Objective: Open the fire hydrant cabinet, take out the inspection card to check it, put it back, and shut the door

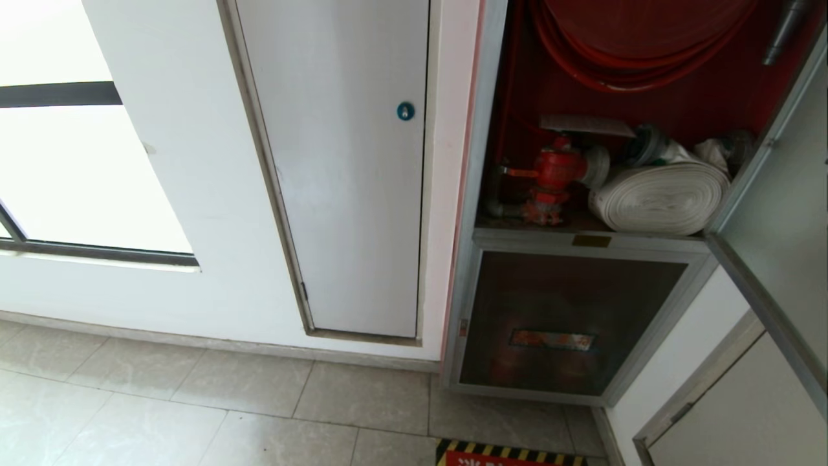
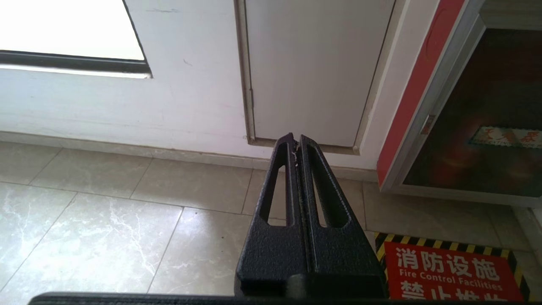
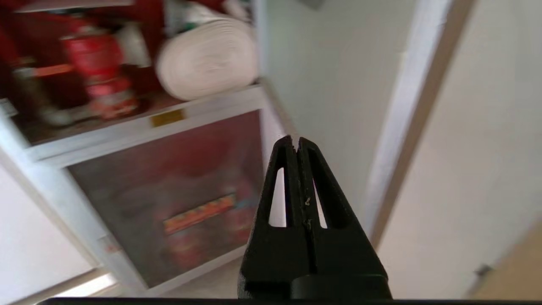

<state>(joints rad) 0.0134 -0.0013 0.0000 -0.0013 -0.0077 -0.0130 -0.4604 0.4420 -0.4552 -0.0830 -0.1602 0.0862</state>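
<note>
Both grippers, left [image 2: 296, 142] and right [image 3: 295, 144], are pressed closed and empty, held well above the floor [image 1: 162, 401]. Beyond, the cabinet [image 1: 482, 162] stands open, door [image 1: 776, 213] swung right for access. Its card [image 1: 585, 124] rests atop the valve [image 1: 556, 171], probably kept there for easy reach.

White panel door [image 1: 343, 194] with blue lock [image 1: 405, 111]; tiled floor [image 1: 162, 408]; hazard-striped red sign [image 2: 449, 271]

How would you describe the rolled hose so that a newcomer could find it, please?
Look inside the open red cabinet on the right. On its shelf, right of the red valve, lies the rolled hose: the only white, flat-coiled thing there.
</note>
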